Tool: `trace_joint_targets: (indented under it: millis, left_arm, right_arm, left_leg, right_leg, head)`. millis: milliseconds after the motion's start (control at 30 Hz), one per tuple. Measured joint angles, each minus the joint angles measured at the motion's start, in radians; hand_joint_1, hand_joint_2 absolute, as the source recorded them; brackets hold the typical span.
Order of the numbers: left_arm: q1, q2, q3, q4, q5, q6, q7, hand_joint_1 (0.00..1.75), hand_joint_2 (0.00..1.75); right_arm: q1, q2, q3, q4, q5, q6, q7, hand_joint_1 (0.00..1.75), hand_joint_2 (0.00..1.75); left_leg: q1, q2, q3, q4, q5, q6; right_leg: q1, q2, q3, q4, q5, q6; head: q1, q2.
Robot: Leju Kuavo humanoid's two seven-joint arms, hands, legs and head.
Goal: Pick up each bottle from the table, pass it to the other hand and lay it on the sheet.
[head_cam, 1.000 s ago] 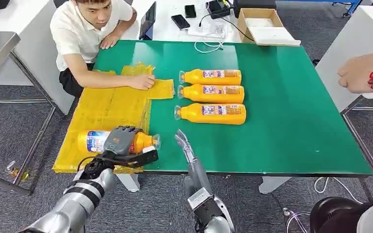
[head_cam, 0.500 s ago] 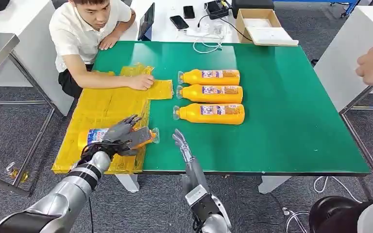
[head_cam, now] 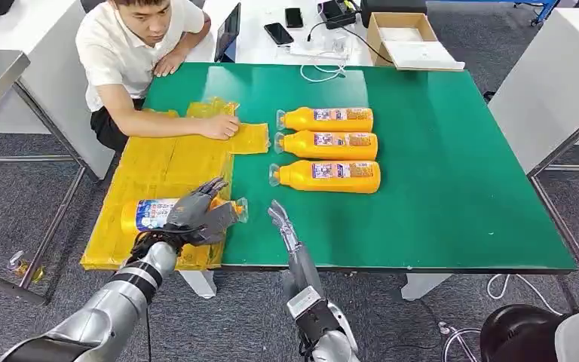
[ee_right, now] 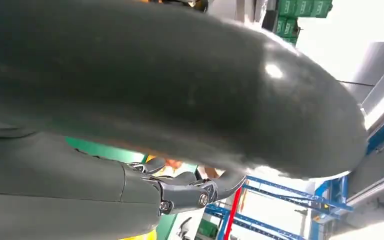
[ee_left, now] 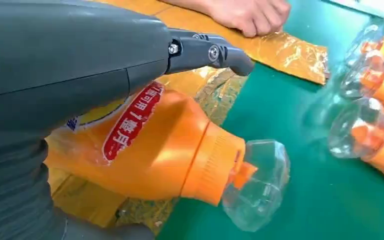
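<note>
Lying on the crinkled yellow plastic sheet (head_cam: 162, 170) at the near left edge of your green table (head_cam: 452, 188) is the orange bottle with a clear cap (head_cam: 158, 213). Your left robot hand (head_cam: 200, 215) sits over its neck end, fingers spread, grasping nothing. Your right robot hand (head_cam: 283, 223) points up at the table's near edge, fingers straight, released. Three more orange bottles (head_cam: 324, 143) lie side by side mid-table. A person's hand (head_cam: 222, 126) rests on the sheet.
</note>
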Motion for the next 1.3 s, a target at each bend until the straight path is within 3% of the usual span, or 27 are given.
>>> trace_joint_targets:
  millis: [167, 367, 400, 800, 900, 967, 1200, 1233, 1300]
  left_arm:
    - [0.123, -0.011, 0.011, -0.214, 0.233, 0.076, -0.101, 0.00, 1.75]
    - [0.232, -0.021, 0.029, -0.442, 0.440, 0.051, -0.110, 0.00, 1.75]
    - [0.245, -0.023, 0.033, -0.479, 0.518, 0.029, -0.097, 0.00, 1.75]
    - [0.398, -0.026, 0.033, -0.781, 0.724, 0.114, -0.097, 0.00, 1.75]
    - [0.489, -0.026, 0.026, -0.876, 0.538, 0.310, -0.141, 0.00, 1.75]
    - [0.553, -0.021, 0.016, -0.917, 0.469, 0.333, -0.123, 0.00, 1.75]
    - [0.693, -0.019, -0.019, -0.969, 0.417, 0.373, -0.137, 0.00, 1.75]
    - [0.702, -0.019, -0.021, -0.976, 0.447, 0.352, -0.126, 0.00, 1.75]
    - [0.728, -0.019, -0.021, -0.990, 0.548, 0.314, -0.109, 0.00, 1.75]
  right_arm:
    - [0.019, -0.003, 0.000, 0.000, -0.001, -0.029, -0.007, 0.00, 0.00]
    - [0.034, -0.006, 0.000, 0.000, -0.006, -0.055, -0.010, 0.00, 0.00]
    - [0.036, -0.006, 0.000, -0.001, -0.007, -0.064, -0.010, 0.00, 1.75]
    - [0.079, -0.035, 0.018, -0.058, 0.008, -0.207, -0.019, 0.00, 1.75]
    - [0.096, -0.049, -0.007, -0.104, 0.067, -0.328, -0.039, 0.00, 1.75]
    - [0.104, -0.065, -0.030, -0.134, 0.117, -0.372, -0.038, 0.00, 1.75]
    - [0.137, -0.102, -0.137, -0.196, 0.119, -0.351, -0.023, 0.00, 1.75]
    - [0.140, -0.103, -0.147, -0.199, 0.112, -0.346, -0.016, 0.00, 0.00]
    - [0.148, -0.102, -0.187, -0.211, 0.027, -0.291, 0.024, 0.00, 0.00]
  left_leg:
    - [0.000, 0.001, -0.005, 0.000, 0.000, 0.000]
    - [0.000, 0.000, -0.008, 0.000, 0.000, 0.000]
    - [0.000, 0.000, -0.008, 0.000, 0.000, 0.000]
    - [0.000, 0.001, -0.010, 0.000, 0.000, 0.000]
    - [0.000, 0.001, -0.010, 0.000, -0.001, 0.000]
    - [-0.001, 0.000, -0.010, 0.000, -0.002, 0.000]
    - [-0.001, 0.000, -0.011, 0.000, -0.002, 0.000]
    - [-0.001, 0.000, -0.010, 0.000, -0.002, 0.000]
    - [-0.001, 0.001, -0.010, 0.000, -0.002, 0.000]
  right_leg:
    - [0.000, 0.000, -0.005, 0.000, 0.000, 0.000]
    - [0.000, 0.000, -0.008, 0.000, 0.000, 0.000]
    - [0.000, 0.000, -0.008, 0.000, 0.000, 0.000]
    - [0.000, 0.000, -0.010, 0.000, 0.000, 0.000]
    - [0.000, 0.000, -0.011, -0.001, 0.000, 0.000]
    - [0.000, 0.000, -0.011, -0.001, -0.001, 0.000]
    - [-0.001, 0.000, -0.011, -0.001, -0.001, 0.000]
    - [-0.001, 0.000, -0.011, -0.001, -0.001, 0.000]
    - [0.000, 0.000, -0.010, -0.001, -0.001, 0.000]
  head:
    - [0.000, 0.000]
    - [0.000, 0.000]
    - [0.000, 0.000]
    - [0.000, 0.000]
    - [0.000, 0.000]
    - [0.000, 0.000]
    - [0.000, 0.000]
    - [0.000, 0.000]
    - [0.000, 0.000]
